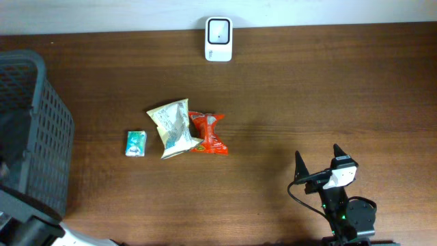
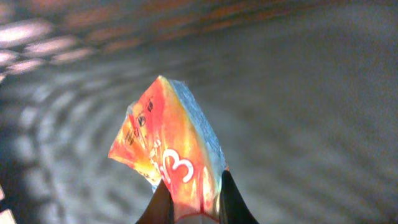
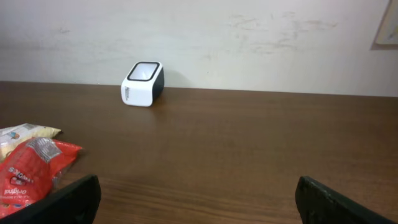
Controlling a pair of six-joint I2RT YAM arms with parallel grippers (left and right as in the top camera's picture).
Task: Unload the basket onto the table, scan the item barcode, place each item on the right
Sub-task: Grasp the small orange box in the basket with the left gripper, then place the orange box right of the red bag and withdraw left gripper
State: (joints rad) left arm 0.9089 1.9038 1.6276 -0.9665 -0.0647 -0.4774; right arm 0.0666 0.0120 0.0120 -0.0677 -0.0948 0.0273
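Observation:
My left gripper is shut on the lower edge of an orange-red snack packet with a silvery blue side. The packet stands up between the two dark fingers, against blurred grey mesh. In the overhead view this gripper and its packet are out of frame. The white barcode scanner stands at the table's far edge, and it shows as the scanner in the right wrist view. My right gripper hovers low at the front right, open and empty, its jaws wide apart.
A dark grey mesh basket fills the left side. Mid-table lie a small green pack, a cream bag and a red packet, close together. The right half is bare brown wood.

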